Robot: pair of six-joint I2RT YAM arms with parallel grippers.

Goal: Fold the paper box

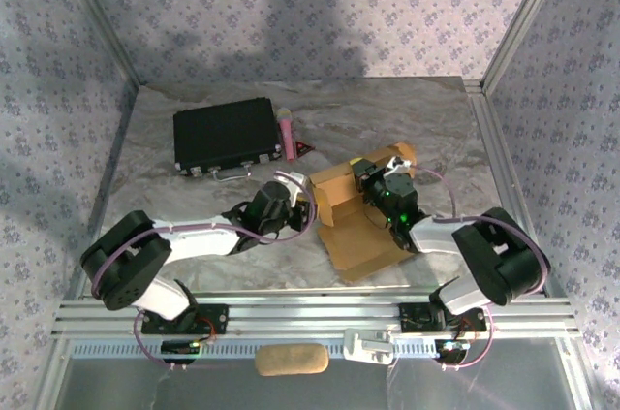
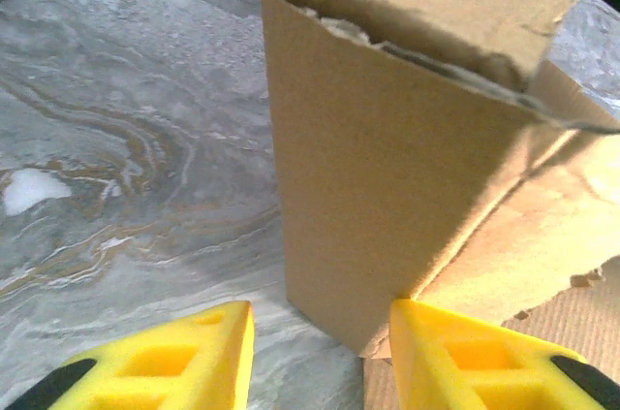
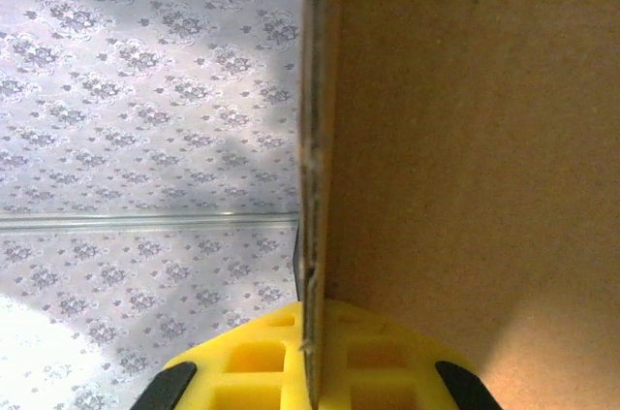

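The marbled grey table carries the paper box just right of its centre, toward 4 o'clock. The box is part-folded. Its long axis runs roughly from 12 o'clock to 6 o'clock and is skewed a little against the table's edges. A flat, unfolded panel lies at the near end, its corner pointing to about 5 o'clock. At the far end, walls stand up from the sheet, and a rounded tan flap tip pokes out toward 1 o'clock.

The black case lies closed and flat at about 10 o'clock, well apart from the box, its long side set across the table.

The left gripper sits low at the box's 9 o'clock side, facing a raised cardboard wall. Its yellow fingers stand apart with nothing between them. The wall's bottom corner is just ahead of the right-hand finger, and whether they touch cannot be told.

The right gripper reaches in over the box from 4 o'clock. It is clamped on an upright cardboard panel, whose thin edge rises straight up between the two yellow fingers.

A pink microphone lies just beside the case's 3 o'clock end, pointing from 12 to 6 o'clock.
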